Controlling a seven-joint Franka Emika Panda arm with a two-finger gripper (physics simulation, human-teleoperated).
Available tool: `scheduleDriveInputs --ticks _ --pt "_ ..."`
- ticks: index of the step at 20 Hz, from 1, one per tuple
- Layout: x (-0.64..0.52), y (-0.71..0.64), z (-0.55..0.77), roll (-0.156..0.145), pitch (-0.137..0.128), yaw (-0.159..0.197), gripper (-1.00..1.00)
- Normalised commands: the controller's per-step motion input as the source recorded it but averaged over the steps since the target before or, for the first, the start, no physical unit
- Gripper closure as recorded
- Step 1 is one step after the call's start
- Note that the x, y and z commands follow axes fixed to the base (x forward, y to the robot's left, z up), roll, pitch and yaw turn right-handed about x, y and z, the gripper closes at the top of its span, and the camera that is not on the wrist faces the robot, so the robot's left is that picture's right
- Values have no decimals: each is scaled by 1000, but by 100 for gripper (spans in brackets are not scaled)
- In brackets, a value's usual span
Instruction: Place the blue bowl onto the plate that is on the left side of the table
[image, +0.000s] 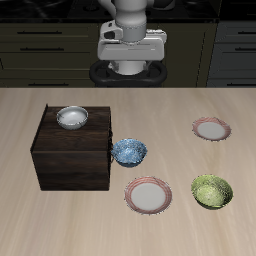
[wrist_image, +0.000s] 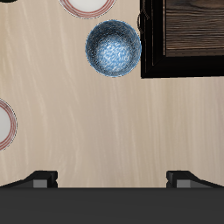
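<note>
Exterior view: the blue bowl (image: 129, 152) is seen on the bench, just beside the dark cabinet (image: 72, 150), untouched. The claw (image: 131, 42) is held high and back — apparently spread and empty. A descent onto the bowl's rim is called for, before carriage to the plate (image: 211, 128).

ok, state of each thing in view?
blue bowl: upright, empty, on the table beside the cabinet
plate: bare
front plate: bare
green bowl: upright, on the table
white bowl: upright, on the cabinet
gripper: open, empty
</note>
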Motion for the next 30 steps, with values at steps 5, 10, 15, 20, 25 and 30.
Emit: scheduleDriveInputs --ticks 5,10,15,20,25,30 --pt "319 83 -62 11 15 23 -100" --pt "320 116 11 22 -3 -13 -100" --pt "195 116 -45 21 8 0 -100" --pt "246 125 -51 -3 -4 9 -100" --pt "230 65 61 2 -23 -18 -100" --pt "176 63 39 2 -20 -9 -100"
